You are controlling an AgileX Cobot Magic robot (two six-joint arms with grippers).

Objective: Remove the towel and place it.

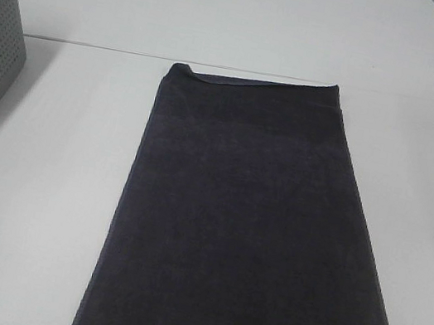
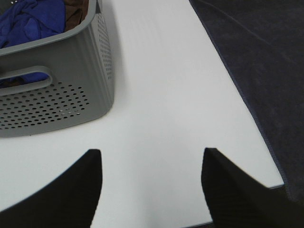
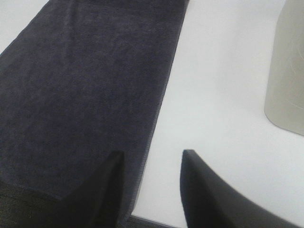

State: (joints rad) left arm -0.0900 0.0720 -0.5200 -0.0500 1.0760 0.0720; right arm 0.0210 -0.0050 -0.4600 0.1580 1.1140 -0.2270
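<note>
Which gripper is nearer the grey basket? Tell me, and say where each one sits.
Left. The left gripper hangs open over bare table just beside the basket. The right gripper is open at the towel's opposite edge, with the towel between it and the basket.

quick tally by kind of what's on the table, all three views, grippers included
Towel, dark charcoal, spread flat: 1
Basket, grey perforated, with blue and brown cloth inside: 1
Beige container at the right side, kind unclear: 1
Grippers, both empty with fingers apart: 2, left gripper and right gripper
Total: 5
</note>
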